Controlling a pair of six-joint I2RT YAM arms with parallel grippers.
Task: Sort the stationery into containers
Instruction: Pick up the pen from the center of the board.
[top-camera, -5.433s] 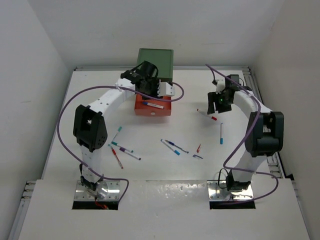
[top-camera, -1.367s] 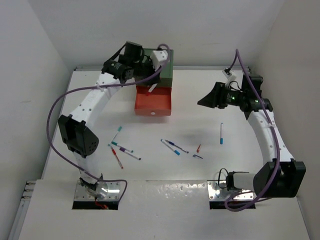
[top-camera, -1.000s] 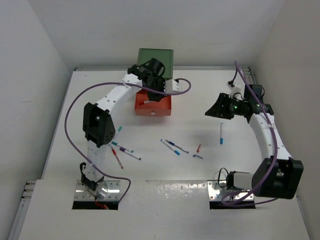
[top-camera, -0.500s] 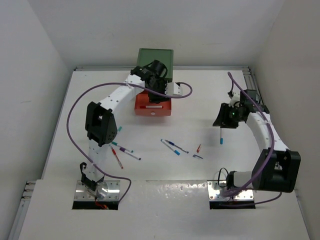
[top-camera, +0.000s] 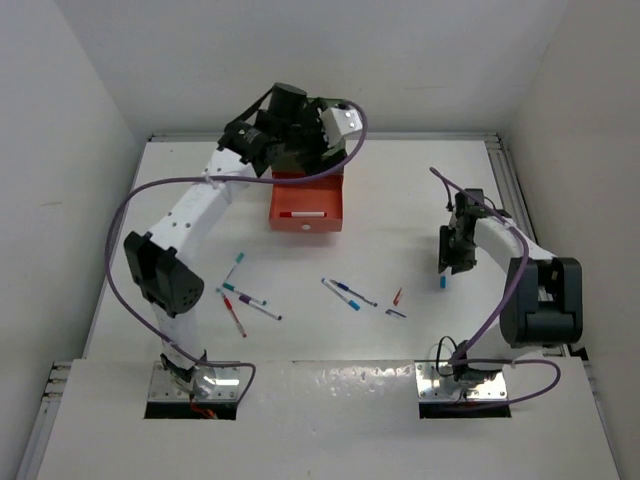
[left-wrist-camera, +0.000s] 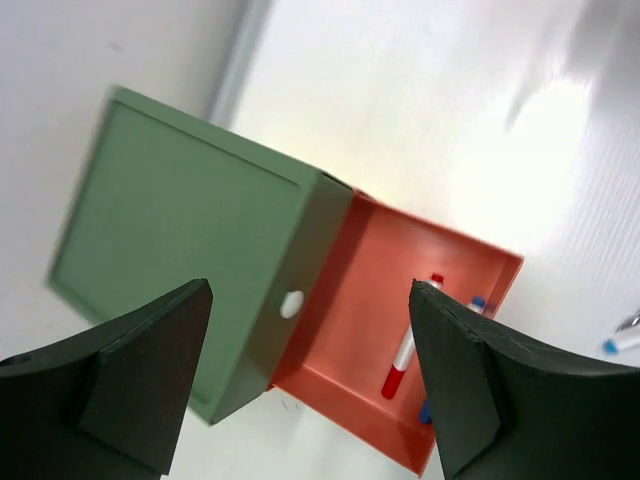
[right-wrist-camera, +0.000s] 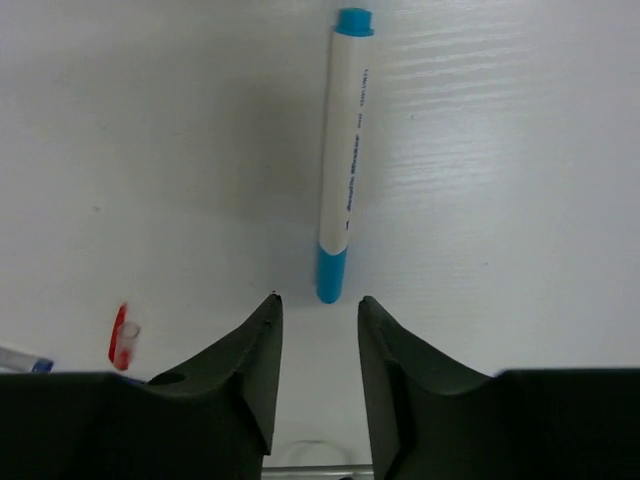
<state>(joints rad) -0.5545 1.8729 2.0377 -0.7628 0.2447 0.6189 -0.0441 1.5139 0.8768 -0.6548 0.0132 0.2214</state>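
My left gripper (top-camera: 300, 152) is open and empty, held above the dark green cabinet top (left-wrist-camera: 190, 250) and the pulled-out orange-red drawer (top-camera: 325, 198). In the left wrist view the gripper (left-wrist-camera: 310, 290) frames the green drawer's white knob (left-wrist-camera: 292, 303) and the orange-red drawer (left-wrist-camera: 350, 330), which holds a red-capped pen (left-wrist-camera: 405, 355) and blue-capped pieces (left-wrist-camera: 480, 303). My right gripper (top-camera: 447, 262) is closing, low over the table, its tips (right-wrist-camera: 318, 310) just short of the cap end of a teal-capped white pen (right-wrist-camera: 345, 150), which also shows in the top view (top-camera: 442, 283).
Several pens lie loose on the table: a teal one (top-camera: 235, 268), a red one (top-camera: 233, 315) and others at the left, two blue-capped ones (top-camera: 345, 293) in the middle, a short red piece (top-camera: 397, 296) beside them, also in the right wrist view (right-wrist-camera: 122, 335). Walls enclose the table.
My left gripper has lifted from the orange-red drawer and moved back above the cabinet. My right gripper has come down and nearer, close to the teal-capped pen.
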